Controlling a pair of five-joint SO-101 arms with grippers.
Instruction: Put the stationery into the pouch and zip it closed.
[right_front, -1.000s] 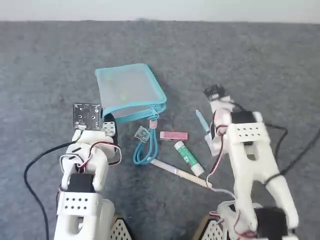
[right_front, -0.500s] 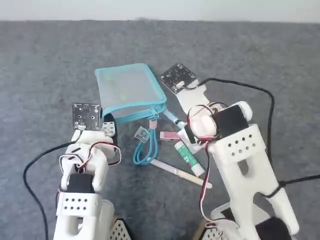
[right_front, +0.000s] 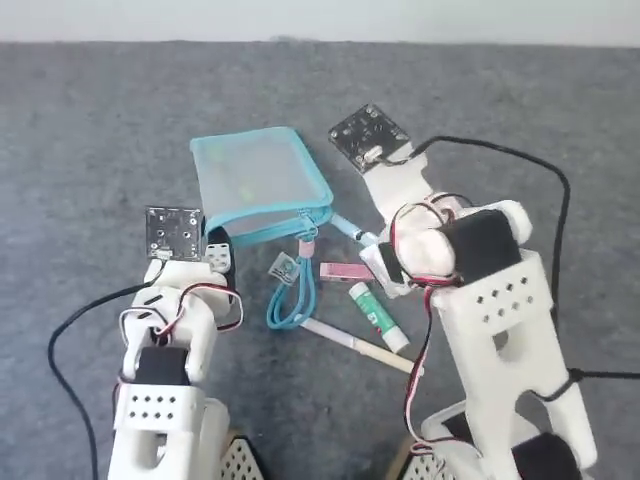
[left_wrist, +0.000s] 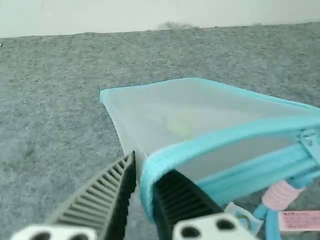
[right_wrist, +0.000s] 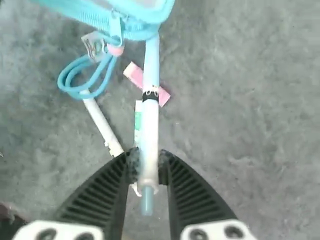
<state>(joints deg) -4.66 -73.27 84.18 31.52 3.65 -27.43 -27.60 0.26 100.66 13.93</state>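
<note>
Right now the pouch (right_front: 255, 180) lies mid-table (right_front: 500, 110), nearer the far edge, zip side facing the arms. L gripper (left_wrist: 146, 172) is clamped on the pouch's zip-edge corner, one jaw each side of the teal rim. R gripper (right_wrist: 146, 160) pinches a light-blue pen (right_wrist: 151, 85) near its back end. The pen's far end meets the pouch's other corner by the zip pull; can't tell if it's inside. Betw. the arms, nearer the front edge: blue cord loop (right_front: 292, 297), pink eraser (right_front: 347, 271), glue stick (right_front: 378, 316), white pencil (right_front: 350, 343).
</note>
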